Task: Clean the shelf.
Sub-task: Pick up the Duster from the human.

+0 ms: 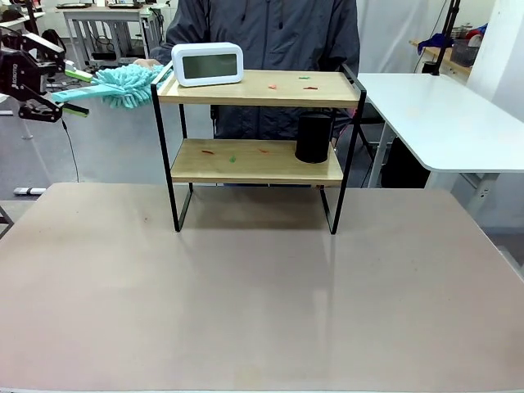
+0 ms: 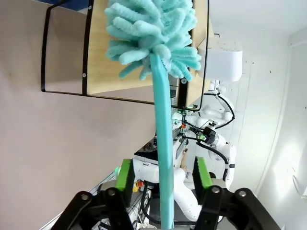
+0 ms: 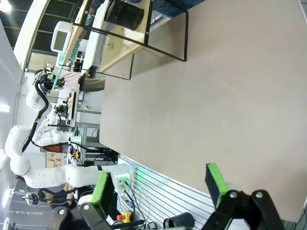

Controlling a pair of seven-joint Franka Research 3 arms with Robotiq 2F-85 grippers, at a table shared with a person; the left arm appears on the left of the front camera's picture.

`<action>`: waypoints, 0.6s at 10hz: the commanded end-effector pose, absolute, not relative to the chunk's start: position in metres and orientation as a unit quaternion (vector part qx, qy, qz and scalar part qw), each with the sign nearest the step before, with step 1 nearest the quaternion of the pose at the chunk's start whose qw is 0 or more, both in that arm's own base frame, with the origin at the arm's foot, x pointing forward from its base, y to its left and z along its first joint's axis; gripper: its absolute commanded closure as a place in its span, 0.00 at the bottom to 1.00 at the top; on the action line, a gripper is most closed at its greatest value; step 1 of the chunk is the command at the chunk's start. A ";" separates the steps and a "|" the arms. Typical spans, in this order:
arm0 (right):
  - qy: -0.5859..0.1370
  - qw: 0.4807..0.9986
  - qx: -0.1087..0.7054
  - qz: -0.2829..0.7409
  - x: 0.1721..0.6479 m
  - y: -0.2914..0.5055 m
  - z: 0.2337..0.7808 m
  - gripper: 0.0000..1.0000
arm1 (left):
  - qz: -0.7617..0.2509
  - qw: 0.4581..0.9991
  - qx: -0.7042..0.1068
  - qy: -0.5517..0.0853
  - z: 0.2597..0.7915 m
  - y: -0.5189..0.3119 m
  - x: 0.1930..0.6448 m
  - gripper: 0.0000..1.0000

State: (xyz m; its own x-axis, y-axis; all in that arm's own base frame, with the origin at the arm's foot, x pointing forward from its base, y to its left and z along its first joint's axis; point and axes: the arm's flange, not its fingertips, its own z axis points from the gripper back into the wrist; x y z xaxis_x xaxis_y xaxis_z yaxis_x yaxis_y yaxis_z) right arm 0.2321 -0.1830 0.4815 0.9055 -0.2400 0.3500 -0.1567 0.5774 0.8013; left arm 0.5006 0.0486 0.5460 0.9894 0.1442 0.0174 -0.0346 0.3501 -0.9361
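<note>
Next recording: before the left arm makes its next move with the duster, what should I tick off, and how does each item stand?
1. Handle of the duster between the fingers of the left pincer: ok.
2. Pads pressed on the handle: not ok, gaps show on both sides.
3. The person's hand off the duster: cannot tell, it sits behind the fluffy head.
4. Top board of the shelf free to sweep: not ok, a white clock stands at its left end; small scraps lie farther right.
5. The right pincer out of the way: ok, open over the tabletop.
</note>
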 end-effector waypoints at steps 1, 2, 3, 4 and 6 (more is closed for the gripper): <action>-0.228 0.855 0.466 -0.014 0.234 -0.184 0.484 0.00 | 0.054 0.811 -0.579 -0.065 0.545 0.040 0.496 1.00; -0.228 0.855 0.466 -0.014 0.234 -0.184 0.484 0.00 | 0.055 0.813 -0.576 -0.068 0.545 0.038 0.495 1.00; -0.228 0.855 0.466 -0.014 0.234 -0.184 0.484 0.00 | 0.055 0.815 -0.573 -0.071 0.544 0.039 0.495 1.00; -0.228 0.855 0.466 -0.014 0.234 -0.184 0.484 0.00 | 0.054 0.818 -0.567 -0.080 0.544 0.039 0.493 1.00; -0.228 0.855 0.466 -0.014 0.234 -0.184 0.484 0.00 | 0.051 0.819 -0.565 -0.083 0.543 0.041 0.490 1.00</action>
